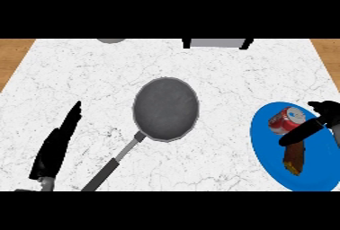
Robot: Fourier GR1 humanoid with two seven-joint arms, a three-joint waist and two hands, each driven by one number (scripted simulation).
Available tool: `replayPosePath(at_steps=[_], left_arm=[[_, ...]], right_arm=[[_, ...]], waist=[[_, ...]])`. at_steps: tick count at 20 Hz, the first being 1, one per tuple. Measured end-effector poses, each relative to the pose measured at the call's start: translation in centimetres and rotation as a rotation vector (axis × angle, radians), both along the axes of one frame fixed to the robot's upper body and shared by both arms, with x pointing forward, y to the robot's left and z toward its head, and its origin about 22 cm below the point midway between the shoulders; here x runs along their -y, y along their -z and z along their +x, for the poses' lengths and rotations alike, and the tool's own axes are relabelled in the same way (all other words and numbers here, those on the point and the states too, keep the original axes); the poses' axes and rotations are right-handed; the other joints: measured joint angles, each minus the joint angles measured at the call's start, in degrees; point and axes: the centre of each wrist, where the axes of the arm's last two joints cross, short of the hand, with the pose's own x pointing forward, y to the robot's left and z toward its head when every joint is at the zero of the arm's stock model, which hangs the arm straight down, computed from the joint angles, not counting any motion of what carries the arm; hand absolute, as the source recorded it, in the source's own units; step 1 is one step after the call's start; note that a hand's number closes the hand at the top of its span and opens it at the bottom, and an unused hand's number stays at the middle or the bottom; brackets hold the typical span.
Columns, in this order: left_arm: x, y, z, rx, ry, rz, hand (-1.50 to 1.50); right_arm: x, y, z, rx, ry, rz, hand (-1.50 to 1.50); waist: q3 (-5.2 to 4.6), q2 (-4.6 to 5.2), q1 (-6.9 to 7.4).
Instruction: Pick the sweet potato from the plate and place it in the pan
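Right hand (323,117) unclenched over blue plate (266,152), sweet potato (293,158) at its fingertips (contact unclear), red can (287,119) beside, pan (166,109) well left of it, left hand (56,144) relaxed.

A red can (287,119) lies just left of the right hand (327,112), and a grey round thing (111,40) and a pale box (218,43) sit well beyond it at the desk's (79,76) far edge.

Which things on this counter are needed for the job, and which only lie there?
Needed: sweet potato; plate under it; pan; right hand, over the plate.

Only lying there: can, also on the plate; grey box and grey round thing at the far edge; left hand, resting at lower left.
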Motion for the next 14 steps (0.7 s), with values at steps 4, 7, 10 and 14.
replayPosePath(at_steps=[4, 7, 10, 14], left_arm=[[-0.2, 0.2, -0.2, -0.004, 0.0, -0.001, 0.0], [0.0, 0.2, -0.5, -0.006, -0.003, -0.005, 0.0], [-0.2, 0.5, -0.8, -0.008, -0.014, -0.005, 0.0], [-0.2, 0.4, -1.0, -0.008, -0.017, -0.002, 0.0]], right_arm=[[-0.4, 1.8, 0.7, -0.055, 0.004, -0.001, -1.5], [-0.3, 2.2, 0.8, -0.082, 0.005, -0.009, -1.5], [-0.3, 2.9, 0.6, -0.106, 0.003, -0.001, -1.5], [-1.0, 4.3, 0.5, -0.138, -0.005, 0.0, -1.5]], waist=[[0.01, -0.07, -0.07], [0.02, -0.21, -0.41], [0.02, -0.31, -0.85], [0.02, -0.35, -0.97]])
